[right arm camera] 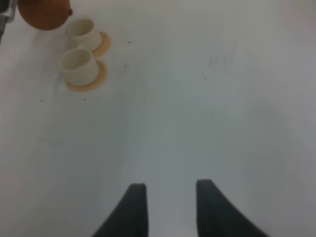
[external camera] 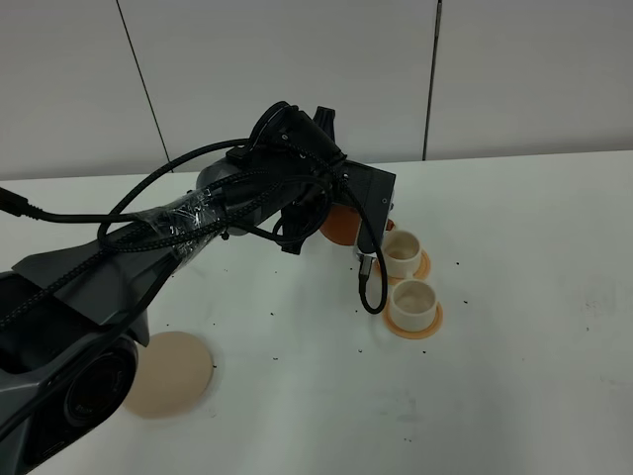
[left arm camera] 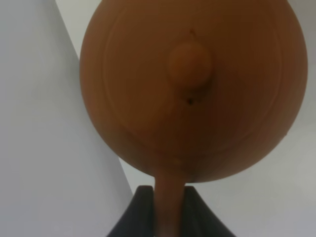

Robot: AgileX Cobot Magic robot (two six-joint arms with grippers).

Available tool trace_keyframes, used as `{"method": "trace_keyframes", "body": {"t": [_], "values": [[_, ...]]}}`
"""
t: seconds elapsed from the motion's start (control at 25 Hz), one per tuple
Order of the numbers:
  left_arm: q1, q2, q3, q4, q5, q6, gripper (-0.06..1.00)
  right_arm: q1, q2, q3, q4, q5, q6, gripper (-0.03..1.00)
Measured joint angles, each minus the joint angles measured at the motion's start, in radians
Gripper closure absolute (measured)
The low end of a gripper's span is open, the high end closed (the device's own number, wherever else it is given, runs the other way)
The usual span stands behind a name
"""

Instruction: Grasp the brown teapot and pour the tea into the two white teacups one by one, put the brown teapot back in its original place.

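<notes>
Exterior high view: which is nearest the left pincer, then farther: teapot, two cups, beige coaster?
1. Brown teapot, held in left pincer.
2. Rear cup, just right of it.
3. Front cup, nearer the camera.
4. Beige coaster, front left.

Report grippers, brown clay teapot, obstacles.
Left gripper shut on brown clay teapot, beside two white cylindrical teacups. Right gripper open, empty. Black cable hangs near cups.
</notes>
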State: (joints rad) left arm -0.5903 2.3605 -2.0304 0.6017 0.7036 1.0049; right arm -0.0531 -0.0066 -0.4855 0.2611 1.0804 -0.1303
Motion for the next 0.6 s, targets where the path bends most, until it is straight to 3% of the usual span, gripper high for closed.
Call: {"method": "trace_keyframes", "body": {"t": [0.6], "values": [[-0.018,0.000,0.000,0.041,-0.009,0.038,0.78,0.000,0.000,0.000,0.000,0.000,0.000,0.73]]}}
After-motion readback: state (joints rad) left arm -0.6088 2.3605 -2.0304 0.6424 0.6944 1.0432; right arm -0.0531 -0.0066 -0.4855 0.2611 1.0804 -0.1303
